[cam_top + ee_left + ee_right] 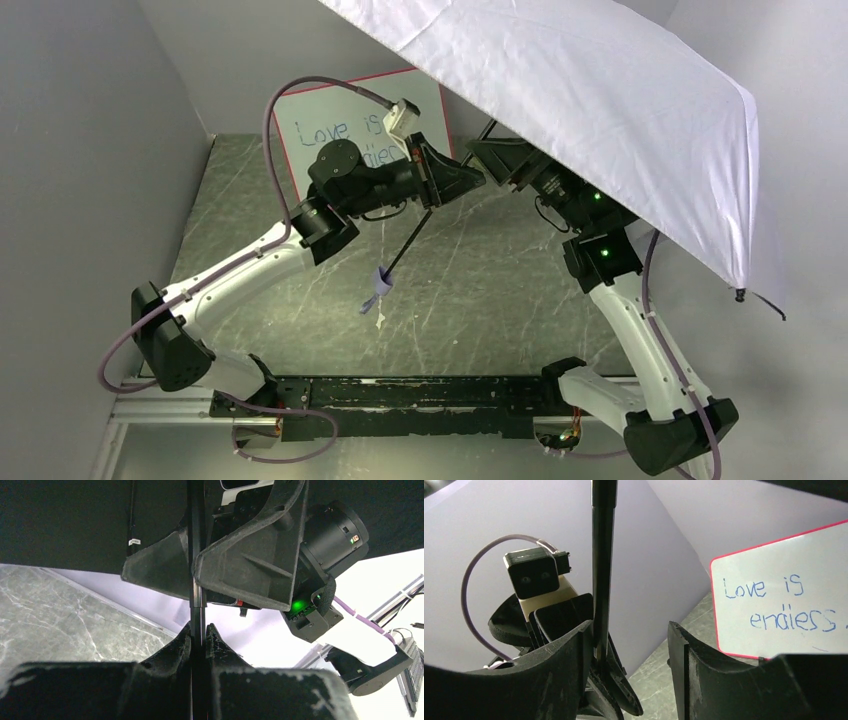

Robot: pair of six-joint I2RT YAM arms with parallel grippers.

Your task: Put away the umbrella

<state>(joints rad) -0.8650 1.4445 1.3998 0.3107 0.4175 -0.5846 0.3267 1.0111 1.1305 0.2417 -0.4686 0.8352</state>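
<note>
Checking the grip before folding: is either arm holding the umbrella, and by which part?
The left gripper is shut on the umbrella by its black shaft, above the handle. The right gripper stands open around that shaft, not clamping.

A: Bkgd?
B: Plain grey walls [80, 150] L, back & R. Dark green marbled tabletop [500, 300], pale veins.
A: Anything else?
B: Red-framed whiteboard [300, 160] against back wall, blue handwriting.

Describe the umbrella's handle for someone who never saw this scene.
Find the big pale canopy at upper right. A thin black shaft runs down-left from under it through the left claw. The handle is the small lavender knob ending it, pale against the dark tabletop.
</note>
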